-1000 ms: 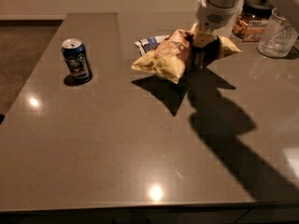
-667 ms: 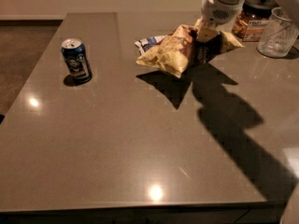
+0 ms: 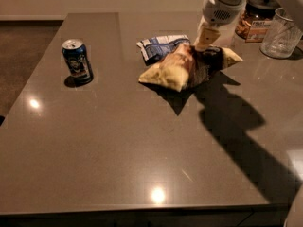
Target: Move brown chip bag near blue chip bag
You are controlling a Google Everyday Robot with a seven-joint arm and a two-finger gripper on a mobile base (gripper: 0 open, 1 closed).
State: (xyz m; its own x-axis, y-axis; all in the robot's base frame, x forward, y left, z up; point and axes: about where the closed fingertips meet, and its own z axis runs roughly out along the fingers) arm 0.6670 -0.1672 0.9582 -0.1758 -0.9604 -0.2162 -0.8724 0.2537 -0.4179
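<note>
One gripper (image 3: 207, 40) sits at the top of the brown chip bag (image 3: 182, 67), its lower end touching the crinkled upper edge towards the bag's right side. It has opened and is no longer clamped on the bag. The bag lies towards the back of the table (image 3: 118, 150), a little right of centre, with a pale corner pointing left. Its upper left side is just beside the blue chip bag (image 3: 158, 46), perhaps touching it, and that smaller bag lies flat behind it.

We judge the two bags already close enough, so the step in hand is to lift clear of the brown one. To do that well we would lift the gripper straight up, so that the brown bag neither slides over the blue bag nor pushes it away. We would also mind the jar (image 3: 255, 18) and the glass (image 3: 281, 34) close by on the right.

The arm (image 3: 225, 1) comes in from the top right, slanting steeply down and slightly left, and casts a long shadow towards the near right. A drink can (image 3: 77, 61) stands well apart on the left.
</note>
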